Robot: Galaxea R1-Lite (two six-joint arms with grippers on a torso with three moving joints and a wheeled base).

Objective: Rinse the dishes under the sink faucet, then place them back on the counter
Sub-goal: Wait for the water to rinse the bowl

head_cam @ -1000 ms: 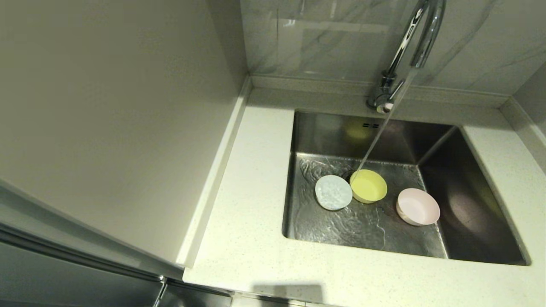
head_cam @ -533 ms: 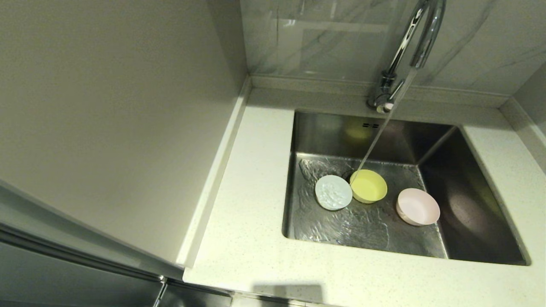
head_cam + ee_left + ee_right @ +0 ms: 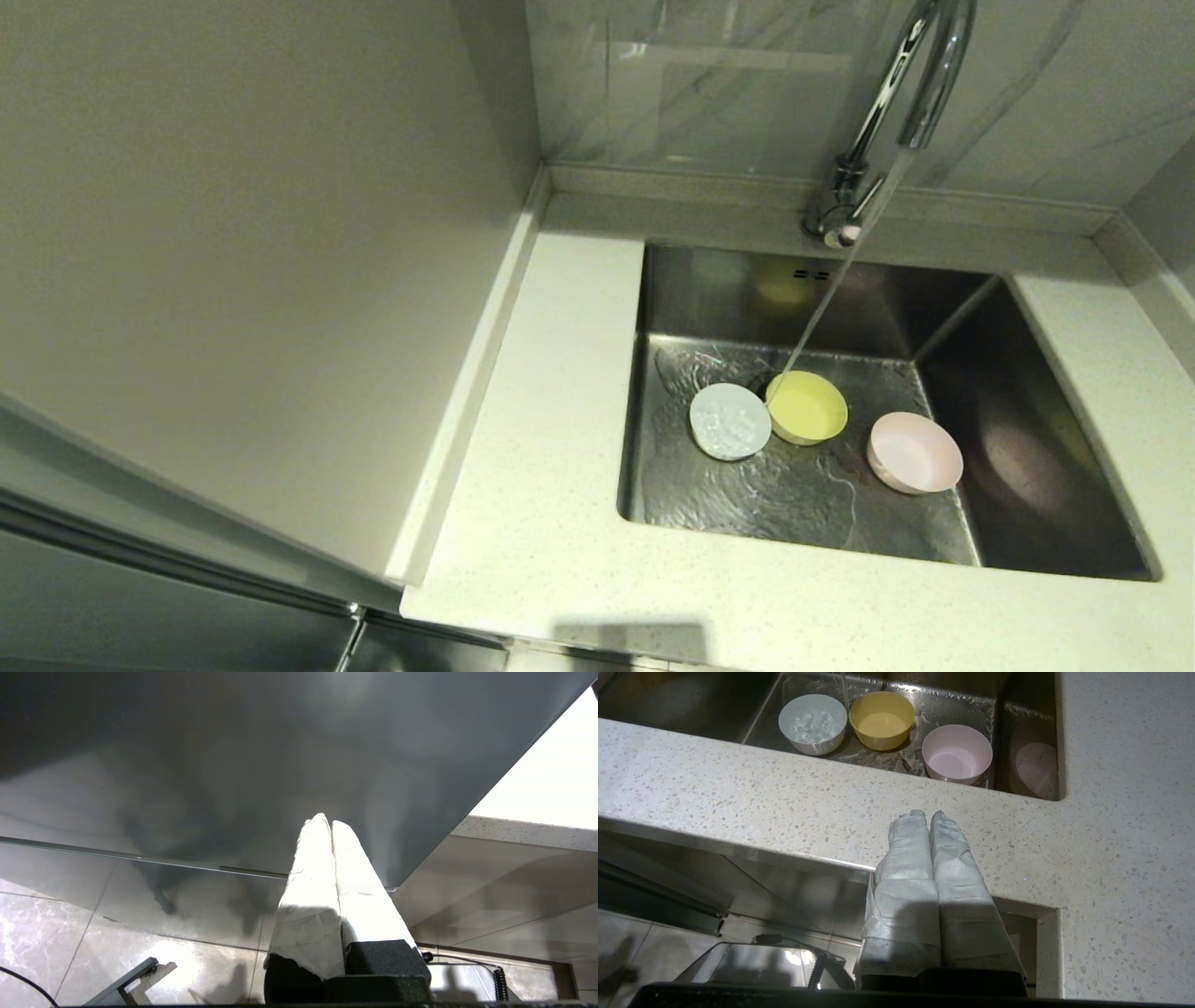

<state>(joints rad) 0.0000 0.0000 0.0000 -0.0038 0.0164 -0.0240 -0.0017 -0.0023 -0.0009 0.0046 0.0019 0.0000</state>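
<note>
Water runs in a thin stream from the chrome faucet (image 3: 920, 79) into the steel sink (image 3: 1046, 467), where three small bowls sit upright on the wet basin floor: the white bowl (image 3: 730, 421) touching the yellow-green bowl (image 3: 808, 407), with the pale pink bowl (image 3: 915, 452) a little apart toward the basin's right side. The stream lands at the left edge of the yellow-green bowl, just between it and the white one, and the white bowl holds frothy water. Neither arm appears in the head view; both hang parked near the front edge of the worktop (image 3: 551, 485). The left claw (image 3: 331, 823) is clenched and empty, pointing forward and somewhat down at a dark cabinet face; the right claw (image 3: 928, 814) is likewise clenched with nothing in it, just over the worktop lip, with the bowls in sight beyond. The rinsing step appears barely begun, with no bowl yet lifted to the stream and none returned to the worktop. The next move likely calls for one arm to rise over the rim, release its claw, descend into the deep basin and pinch a thin bowl wall without knocking its neighbour
</note>
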